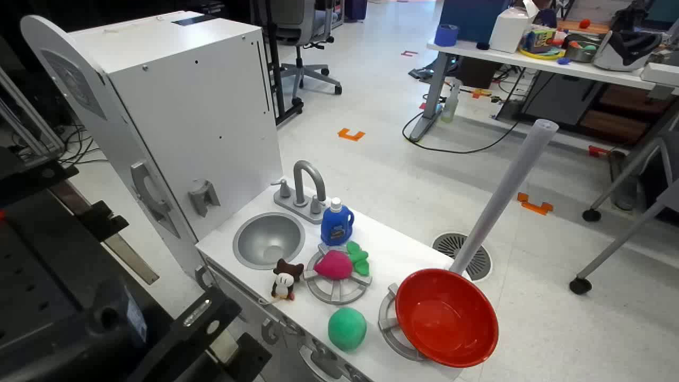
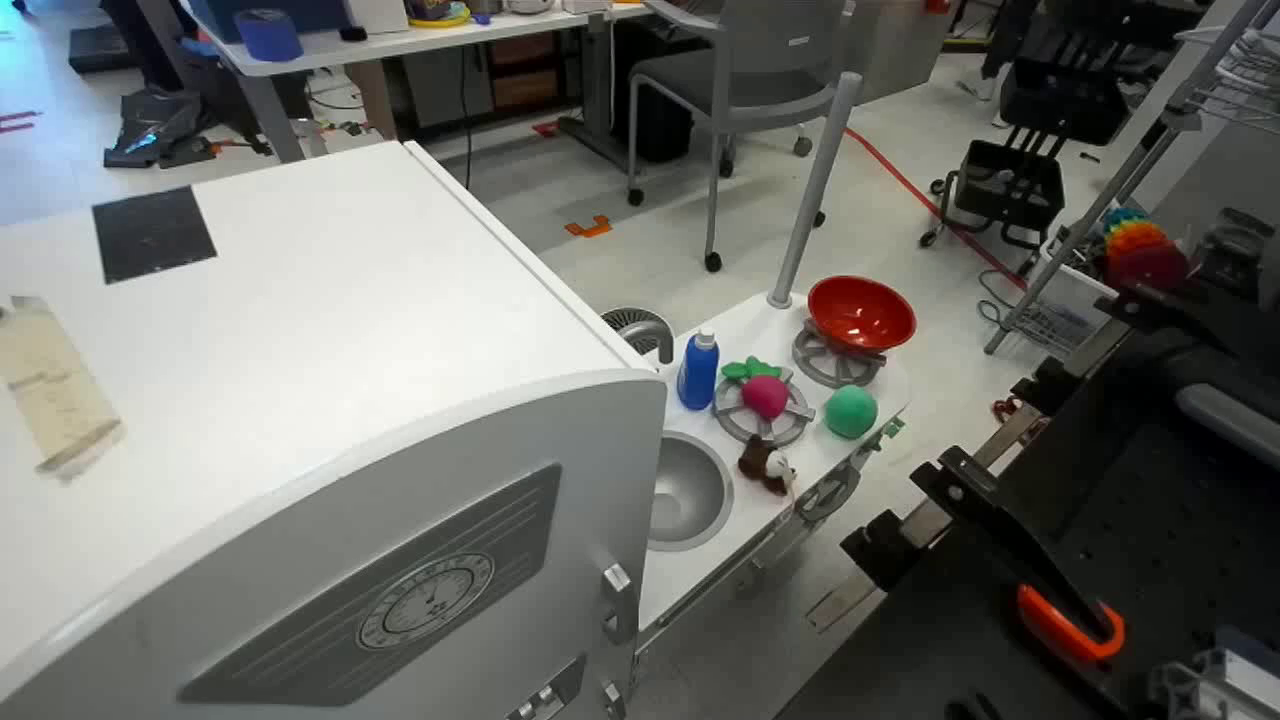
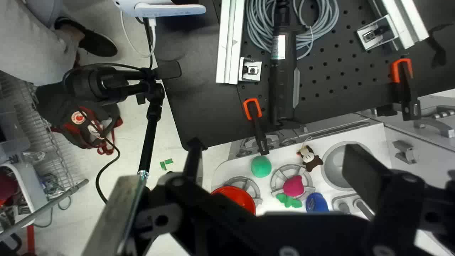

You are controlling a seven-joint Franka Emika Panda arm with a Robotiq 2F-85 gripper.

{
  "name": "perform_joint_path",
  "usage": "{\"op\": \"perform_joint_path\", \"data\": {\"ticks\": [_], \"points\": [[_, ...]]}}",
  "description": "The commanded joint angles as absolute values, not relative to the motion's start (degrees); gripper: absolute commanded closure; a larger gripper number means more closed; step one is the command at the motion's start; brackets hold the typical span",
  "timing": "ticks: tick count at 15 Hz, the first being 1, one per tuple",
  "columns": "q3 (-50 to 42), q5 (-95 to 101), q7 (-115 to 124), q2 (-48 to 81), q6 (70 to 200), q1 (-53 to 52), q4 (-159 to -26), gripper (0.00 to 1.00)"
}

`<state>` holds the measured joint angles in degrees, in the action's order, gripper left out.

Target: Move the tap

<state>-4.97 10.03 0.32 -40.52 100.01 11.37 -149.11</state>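
The tap [image 1: 299, 185] is a silver-grey toy faucet with an arched spout and a small handle on each side. It stands upright on the white counter behind the round sink basin [image 1: 265, 233], close to a blue bottle [image 1: 337, 228]. In an exterior view only its spout [image 2: 658, 333] shows past the tall white cabinet. In the wrist view the tap [image 3: 363, 208] is at the lower right, partly hidden by a finger. My gripper [image 3: 273, 153] is open, with nothing between its fingers, held away above the counter. I do not see it in the exterior views.
The white cabinet [image 1: 196, 106] rises beside the sink. A pink and green toy [image 1: 334, 265], a plush toy [image 1: 284, 285], a green ball [image 1: 347, 329] and a red bowl [image 1: 445, 318] sit on the counter. A grey pole [image 1: 504, 196] stands behind the bowl. Clamps [image 3: 261, 137] edge the black table.
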Motion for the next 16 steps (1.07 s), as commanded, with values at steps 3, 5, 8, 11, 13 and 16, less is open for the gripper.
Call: {"op": "perform_joint_path", "data": {"ticks": [3,5,8,11,13,16], "points": [[-5.61,10.38,0.73,-40.54,99.85,10.58,-149.01,0.0],[-5.61,10.38,0.73,-40.54,99.85,10.58,-149.01,0.0],[-2.1,9.92,6.5,-35.5,102.97,9.62,-147.53,0.0],[1.05,8.52,12.68,-27.16,109.96,7.82,-145.21,0.0],[3.62,10.25,17.39,-20.36,117.56,7.07,-143.96,0.0],[6.95,15.38,24.36,-9.08,123.57,6.55,-140.66,0.0]]}}
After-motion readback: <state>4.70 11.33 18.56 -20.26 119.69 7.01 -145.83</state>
